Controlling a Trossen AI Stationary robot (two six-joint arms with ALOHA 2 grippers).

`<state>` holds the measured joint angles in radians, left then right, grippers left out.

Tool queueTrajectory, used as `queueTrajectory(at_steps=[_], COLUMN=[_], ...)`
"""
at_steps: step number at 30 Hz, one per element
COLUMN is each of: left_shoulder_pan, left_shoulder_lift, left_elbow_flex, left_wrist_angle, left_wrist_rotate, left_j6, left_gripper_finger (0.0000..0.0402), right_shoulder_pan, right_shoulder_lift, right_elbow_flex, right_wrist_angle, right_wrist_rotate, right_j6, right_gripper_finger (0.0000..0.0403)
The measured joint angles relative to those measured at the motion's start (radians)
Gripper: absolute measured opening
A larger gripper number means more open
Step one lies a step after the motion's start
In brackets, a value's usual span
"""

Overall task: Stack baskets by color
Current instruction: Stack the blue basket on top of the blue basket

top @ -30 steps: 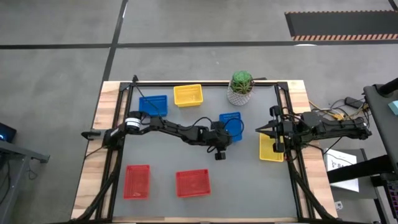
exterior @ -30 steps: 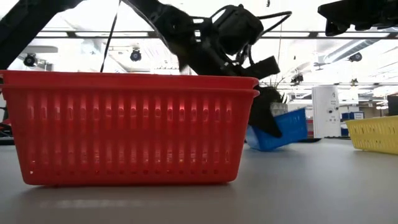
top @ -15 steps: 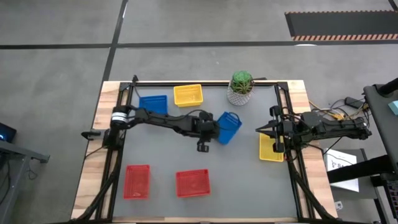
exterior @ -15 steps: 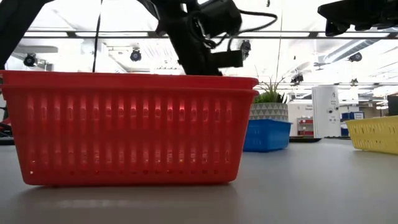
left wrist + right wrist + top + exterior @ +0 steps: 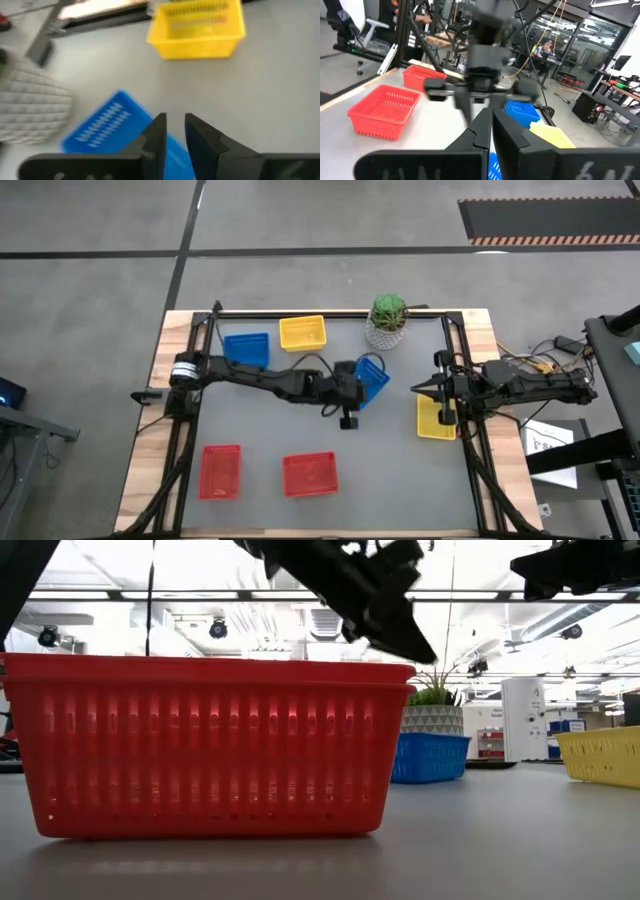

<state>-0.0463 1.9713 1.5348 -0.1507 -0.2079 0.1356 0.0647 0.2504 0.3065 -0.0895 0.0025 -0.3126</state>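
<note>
A blue basket (image 5: 376, 377) sits on the table in front of the plant, turned askew; the low view shows the same blue basket (image 5: 430, 758) flat on its base. My left gripper (image 5: 356, 385) hangs above that basket's left end. In the low view my left gripper (image 5: 415, 645) is well clear of it. The wrist view shows my left gripper (image 5: 175, 127) with only a narrow gap between the fingers, and the blue basket (image 5: 100, 132) below and beyond them. My right gripper (image 5: 415, 388) waits shut at the right edge, over a yellow basket (image 5: 436, 420).
A second blue basket (image 5: 247, 348) and a yellow basket (image 5: 302, 332) stand at the far left. Two red baskets (image 5: 221, 470) (image 5: 310, 473) stand near the front edge. A potted plant (image 5: 388, 320) is at the far middle. Bare tabletop lies in the middle.
My left gripper has risen away from the blue basket. A second ago it was down at the basket, which stood tipped with one side raised. The basket has dropped flat onto the table and now lies turned askew.
</note>
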Motion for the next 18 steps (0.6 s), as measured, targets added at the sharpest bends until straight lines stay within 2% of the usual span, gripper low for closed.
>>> queueTrajectory(at_steps=[10,18], left_shoulder_pan=[-0.015,-0.011], left_shoulder_lift=[0.126,0.141], left_elbow_flex=[0.002,0.0], left_wrist_angle=[0.063,0.028], left_wrist_rotate=[0.042,0.034], left_j6=[-0.13,-0.168], left_gripper_finger=[0.0003,0.0001], right_shoulder_pan=[0.0,0.0], right_shoulder_lift=[-0.065,-0.1], right_elbow_flex=[0.0,0.0], right_wrist_angle=[-0.053,-0.055], right_wrist_rotate=[0.001,0.0], right_j6=[-0.002,0.005], right_gripper_finger=[0.0009,0.0009])
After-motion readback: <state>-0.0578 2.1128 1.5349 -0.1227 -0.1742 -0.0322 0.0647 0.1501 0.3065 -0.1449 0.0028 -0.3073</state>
